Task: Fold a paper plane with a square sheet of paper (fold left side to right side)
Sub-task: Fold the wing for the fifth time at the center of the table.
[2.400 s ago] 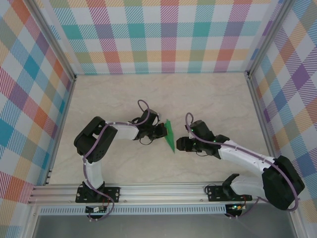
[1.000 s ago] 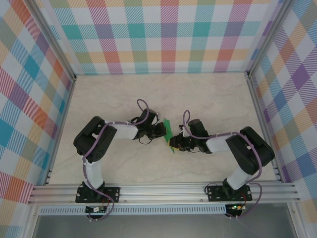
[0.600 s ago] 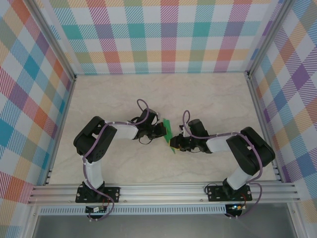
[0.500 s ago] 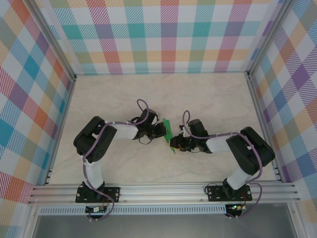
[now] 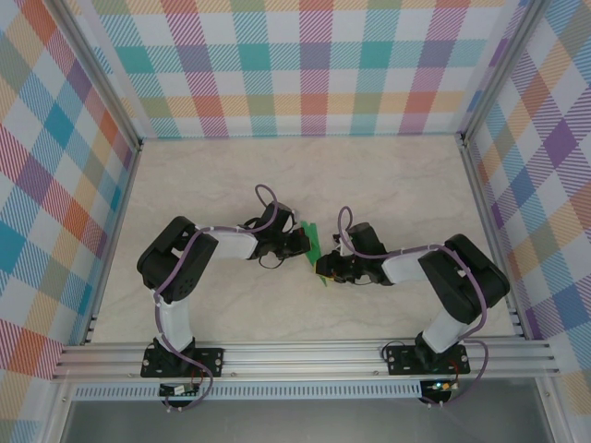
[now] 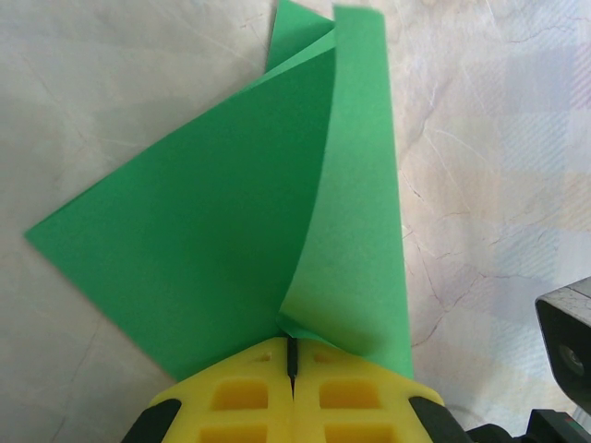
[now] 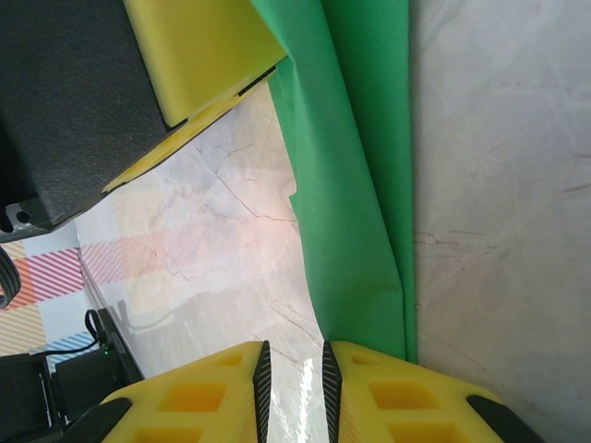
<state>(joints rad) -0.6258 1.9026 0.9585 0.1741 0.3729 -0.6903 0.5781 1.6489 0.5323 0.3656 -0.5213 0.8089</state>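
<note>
The green paper, folded into a slim pointed shape (image 5: pixel 313 242), stands on edge at the table's middle between both grippers. In the left wrist view the paper (image 6: pixel 212 212) spreads as a broad triangle with one flap curling up on the right. My left gripper (image 6: pixel 292 355) is shut on the paper's near edge, and in the top view it (image 5: pixel 303 243) sits at the paper's left side. My right gripper (image 7: pixel 294 388) is open by a narrow gap with bare table between the fingers. The paper (image 7: pixel 355 203) runs down to its right finger (image 7: pixel 406 392). In the top view the right gripper (image 5: pixel 323 268) is at the paper's near end.
The left gripper's yellow finger (image 7: pixel 199 46) and black body fill the upper left of the right wrist view, close to the paper. The marble tabletop (image 5: pixel 406 185) is walled by checked panels, with a metal rail (image 5: pixel 305 355) along the near edge.
The right arm has swung in from the right, bringing its gripper up against the paper's near end. The left gripper has stayed where it was, holding the paper.
</note>
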